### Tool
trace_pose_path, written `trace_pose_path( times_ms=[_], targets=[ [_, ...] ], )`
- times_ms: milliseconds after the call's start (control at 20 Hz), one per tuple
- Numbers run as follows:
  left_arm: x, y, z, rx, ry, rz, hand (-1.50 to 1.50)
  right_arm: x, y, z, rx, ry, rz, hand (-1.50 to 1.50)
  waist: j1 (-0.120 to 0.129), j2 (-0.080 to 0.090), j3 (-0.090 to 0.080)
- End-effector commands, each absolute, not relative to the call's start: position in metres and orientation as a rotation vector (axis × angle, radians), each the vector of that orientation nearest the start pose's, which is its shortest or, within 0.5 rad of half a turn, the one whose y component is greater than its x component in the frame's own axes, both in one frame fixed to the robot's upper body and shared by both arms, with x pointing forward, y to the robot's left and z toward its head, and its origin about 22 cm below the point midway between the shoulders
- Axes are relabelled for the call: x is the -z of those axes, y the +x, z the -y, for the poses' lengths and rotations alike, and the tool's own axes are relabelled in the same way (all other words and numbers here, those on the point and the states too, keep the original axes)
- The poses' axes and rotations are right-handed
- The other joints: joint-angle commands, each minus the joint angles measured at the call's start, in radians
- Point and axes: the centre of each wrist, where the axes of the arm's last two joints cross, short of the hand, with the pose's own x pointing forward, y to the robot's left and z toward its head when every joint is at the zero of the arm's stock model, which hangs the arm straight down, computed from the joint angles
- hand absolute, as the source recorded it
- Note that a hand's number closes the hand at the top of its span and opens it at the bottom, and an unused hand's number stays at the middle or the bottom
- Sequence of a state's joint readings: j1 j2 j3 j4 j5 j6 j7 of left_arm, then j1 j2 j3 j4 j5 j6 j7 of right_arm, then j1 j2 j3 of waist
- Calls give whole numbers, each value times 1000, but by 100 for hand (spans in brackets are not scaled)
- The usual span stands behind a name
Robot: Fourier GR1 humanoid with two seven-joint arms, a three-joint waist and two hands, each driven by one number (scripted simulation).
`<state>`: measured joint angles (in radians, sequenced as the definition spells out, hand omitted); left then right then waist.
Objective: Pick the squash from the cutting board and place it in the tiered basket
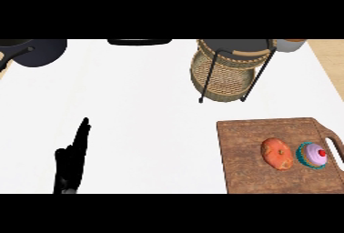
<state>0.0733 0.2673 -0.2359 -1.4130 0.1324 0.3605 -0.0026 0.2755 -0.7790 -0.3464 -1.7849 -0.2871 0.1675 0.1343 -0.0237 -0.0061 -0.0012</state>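
Note:
An orange squash lies on the brown wooden cutting board at the lower right. Right beside it on the board sits a cupcake with purple frosting and a red cherry. The wicker tiered basket on a black wire frame stands at the far right of the counter, behind the board. My left hand shows at the lower left, fingers straight and pointing up, well away from the board. My right hand is not visible.
A dark pan sits at the far left corner. A black object lies at the far edge in the middle. A grey cup stands behind the basket. The counter's right edge runs past the board.

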Motion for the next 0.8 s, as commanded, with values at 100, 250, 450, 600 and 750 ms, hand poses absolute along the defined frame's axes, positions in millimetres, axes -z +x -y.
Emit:
trace_pose_path(
  times_ms=[100,250,450,600,750],
  targets=[
    [58,215,-257,7,271,1293,0,-170,168,397,-641,-713,1212,-150,5,6,-3],
    [52,208,-251,12,277,1309,0,-176,166,374,-633,-813,1171,-150,21,5,0],
    [58,219,-234,18,260,1299,0,-168,169,337,-621,-843,1159,-150,26,8,0],
    [63,211,-248,23,240,1310,0,-142,175,324,-638,-855,1119,-150,31,8,1],
    [64,214,-250,33,260,1317,0,-148,184,311,-689,-915,1088,-150,32,8,1]
  ],
)
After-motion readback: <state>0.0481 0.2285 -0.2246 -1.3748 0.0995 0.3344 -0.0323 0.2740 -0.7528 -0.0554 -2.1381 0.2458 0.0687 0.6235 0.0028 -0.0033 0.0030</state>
